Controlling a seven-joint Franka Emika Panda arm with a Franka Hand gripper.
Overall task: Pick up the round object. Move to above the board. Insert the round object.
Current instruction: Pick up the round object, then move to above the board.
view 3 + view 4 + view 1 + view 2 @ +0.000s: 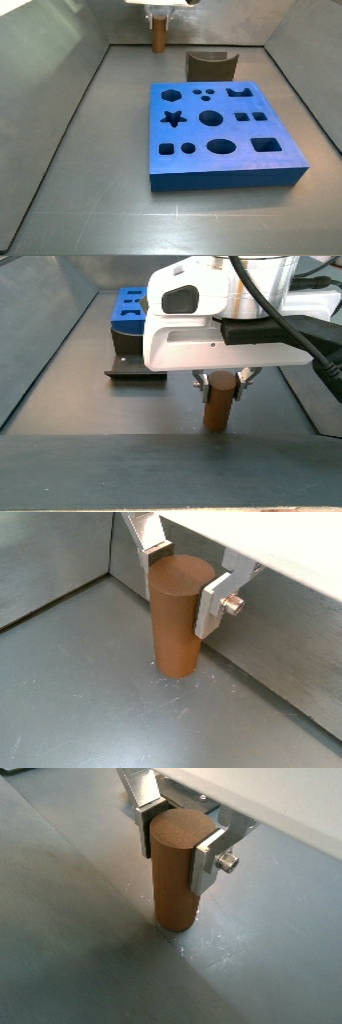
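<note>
Here the first step, the pick-up, is in hand: the claw (187, 574) is clenched on the upper part of the peg (175, 622), whose sides are pressed by the silver fingers (207, 860) in both wrist views. The peg is seen upright, and its foot appears to rest on the grey floor (94, 702), though contact cannot be told for certain; no lift is shown. In a side view the peg (159, 32) is found near the back wall of the tray, behind the board (221, 135) and well apart from it, with a dark notched block (211, 66) set between the board's far edge and the wall, off to one side of the peg. The board's round holes (211, 118) are left open. Next, a straight lift is judged to be called for, high enough for the block and the board's top to be cleared, followed by a carry to above a matching round hole. The peg should be kept vertical in the grip, since a tilt would probably jam it at the hole's rim.
</note>
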